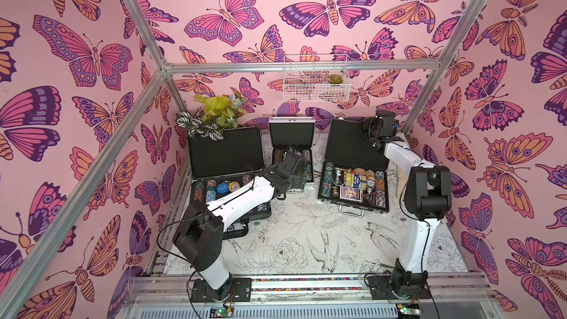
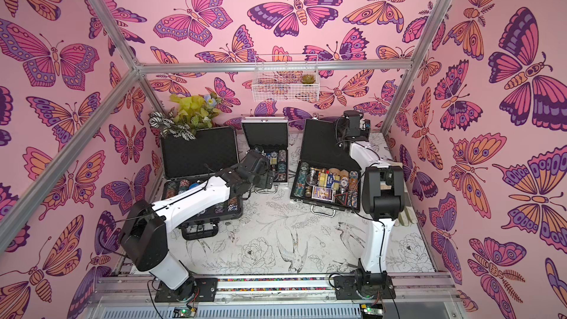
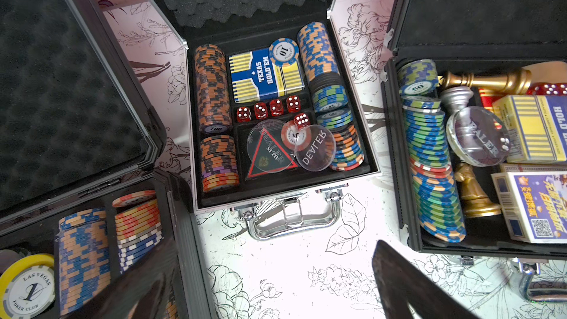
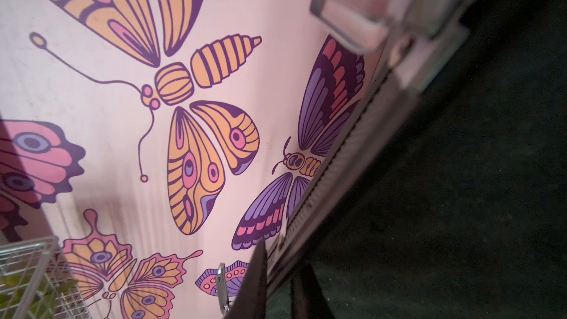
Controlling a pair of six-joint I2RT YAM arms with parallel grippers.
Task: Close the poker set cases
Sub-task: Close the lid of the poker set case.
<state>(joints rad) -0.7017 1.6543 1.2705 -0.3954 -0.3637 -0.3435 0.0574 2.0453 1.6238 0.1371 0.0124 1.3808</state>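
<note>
All three poker set cases stand open in both top views. The large dark-grey ribbed case (image 1: 227,154) (image 3: 61,102) is at the left. In the middle is the small silver case (image 1: 291,135) (image 3: 276,193), and the wide black case (image 1: 343,145) (image 3: 491,10) is at the right. Each holds chips. My left gripper (image 1: 296,176) (image 3: 276,296) hangs open over the mat just in front of the silver case's handle (image 3: 294,225), holding nothing. My right gripper (image 1: 368,127) (image 4: 279,286) is up at the top edge of the black case's raised lid (image 4: 460,179), shut on that edge with a finger on each side.
A leafy plant (image 1: 211,115) leans over the grey case's lid at the back left. A white wire basket (image 1: 316,78) hangs on the back wall above the cases. Bare patterned mat (image 1: 306,240) lies in front of the cases. Butterfly walls enclose both sides.
</note>
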